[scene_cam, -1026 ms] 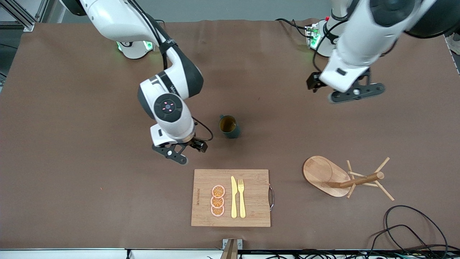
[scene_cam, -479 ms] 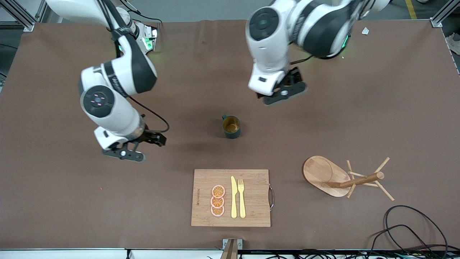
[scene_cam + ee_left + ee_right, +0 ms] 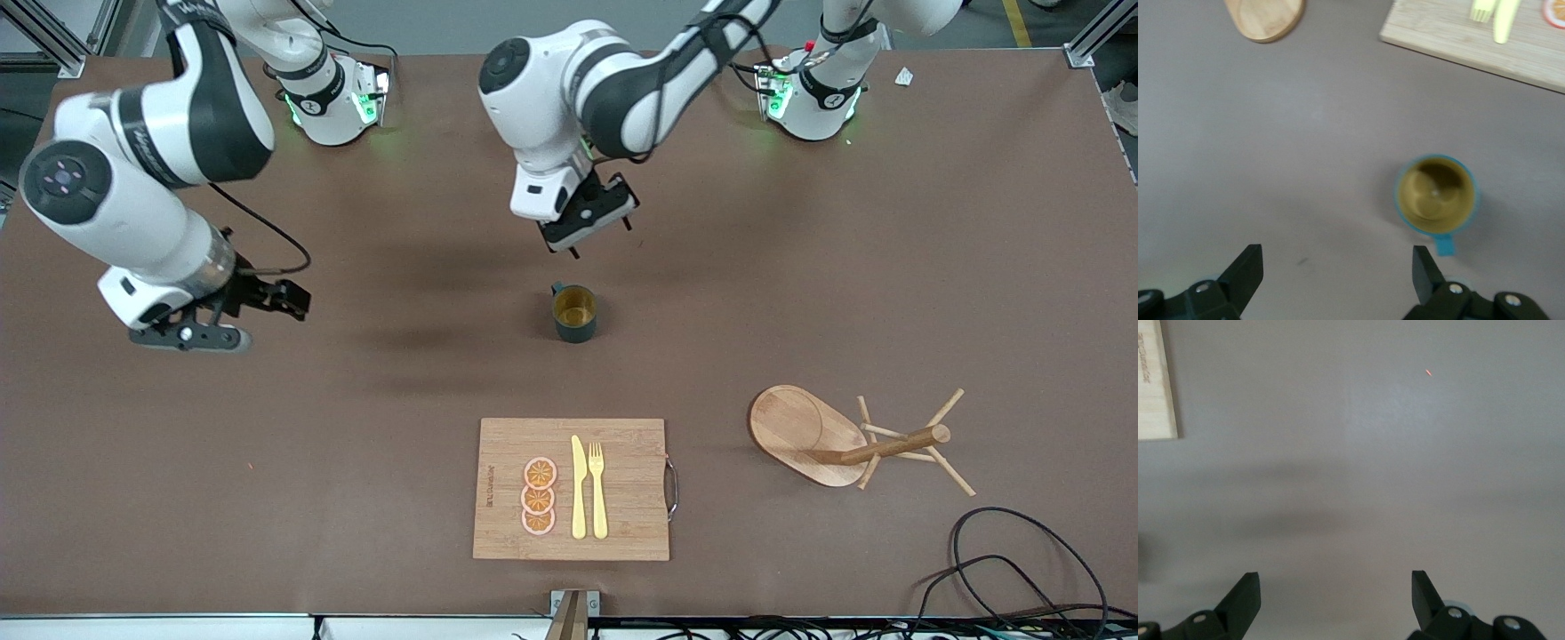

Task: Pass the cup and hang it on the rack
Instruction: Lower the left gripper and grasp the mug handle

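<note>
The cup [image 3: 574, 313] stands upright on the brown table [image 3: 889, 293], near its middle, mouth up so the mustard-yellow inside shows, its small loop handle turned toward the right arm's end and slightly away from the front camera. Nothing touches it. The left claw [image 3: 589, 213] hangs in the air over the bare table just beside the cup, on the side toward the arms' bases; its fingers [image 3: 1247, 270] stand wide apart and hold nothing, and in the left wrist view the cup [image 3: 1435, 195] lies ahead of one fingertip, not between the two. The right claw [image 3: 191, 333] is over the bare table toward the right arm's end, well apart from the cup, with its fingers [image 3: 1245, 595] likewise spread and empty. The rack [image 3: 836, 437] stands toward the left arm's end, nearer to the front camera than the cup, with its oval base flat on the table and no cup on its thin pegs. A rectangular cutting board [image 3: 622, 524] lies nearer to the front camera than the cup, carrying three orange slices [image 3: 539, 496], a yellow knife [image 3: 579, 487] and a yellow fork [image 3: 597, 489] side by side. A black cable [image 3: 1005, 569] coils near the table's corner, nearer to the camera than the rack.
</note>
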Robot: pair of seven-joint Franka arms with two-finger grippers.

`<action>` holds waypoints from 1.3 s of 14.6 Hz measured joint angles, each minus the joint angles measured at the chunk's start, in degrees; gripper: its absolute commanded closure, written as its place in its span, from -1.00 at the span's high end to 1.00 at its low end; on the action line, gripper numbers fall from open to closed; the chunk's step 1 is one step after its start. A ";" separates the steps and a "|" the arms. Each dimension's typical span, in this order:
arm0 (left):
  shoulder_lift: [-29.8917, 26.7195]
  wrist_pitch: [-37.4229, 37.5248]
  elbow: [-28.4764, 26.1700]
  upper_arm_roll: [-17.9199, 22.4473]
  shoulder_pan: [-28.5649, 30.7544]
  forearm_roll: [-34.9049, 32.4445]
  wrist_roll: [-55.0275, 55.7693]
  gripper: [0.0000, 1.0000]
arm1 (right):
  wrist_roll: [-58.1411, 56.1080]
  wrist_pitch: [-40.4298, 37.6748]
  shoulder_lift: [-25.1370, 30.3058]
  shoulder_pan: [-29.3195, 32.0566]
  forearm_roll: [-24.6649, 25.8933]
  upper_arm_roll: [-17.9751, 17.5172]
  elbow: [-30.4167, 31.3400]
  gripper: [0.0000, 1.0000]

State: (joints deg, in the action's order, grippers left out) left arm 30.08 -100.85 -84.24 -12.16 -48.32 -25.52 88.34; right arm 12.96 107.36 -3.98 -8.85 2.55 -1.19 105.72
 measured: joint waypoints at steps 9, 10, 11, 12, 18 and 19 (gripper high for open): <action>18.55 -7.67 5.84 0.58 -9.77 -20.39 27.67 0.76 | -22.62 -5.45 15.53 16.24 0.27 0.14 7.33 1.00; 19.42 -8.47 5.98 0.64 -9.76 -21.72 29.42 0.72 | -23.65 -5.36 15.72 16.85 0.27 0.12 7.31 1.00; 20.10 -8.85 6.09 0.72 -9.75 -23.06 30.20 0.66 | -24.80 -5.14 15.82 17.18 0.27 0.11 7.17 1.00; 20.62 -9.08 6.18 0.79 -9.74 -24.44 30.60 0.56 | -25.84 -4.98 15.87 17.30 0.27 0.09 6.78 1.00; 21.17 -9.17 6.43 1.25 -9.54 -26.32 30.77 0.38 | -25.87 -7.43 15.91 16.30 -0.28 -1.55 1.08 1.00; 21.17 -9.17 6.66 1.50 -9.48 -26.33 30.77 0.38 | -24.92 -7.63 15.91 16.03 -0.34 -1.68 0.57 1.00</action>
State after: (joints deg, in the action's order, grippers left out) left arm 51.25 -110.02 -77.58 -10.67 -57.80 -51.84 119.11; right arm -11.96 99.74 11.93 7.18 2.20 -2.87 106.29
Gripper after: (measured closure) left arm 0.291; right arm 0.000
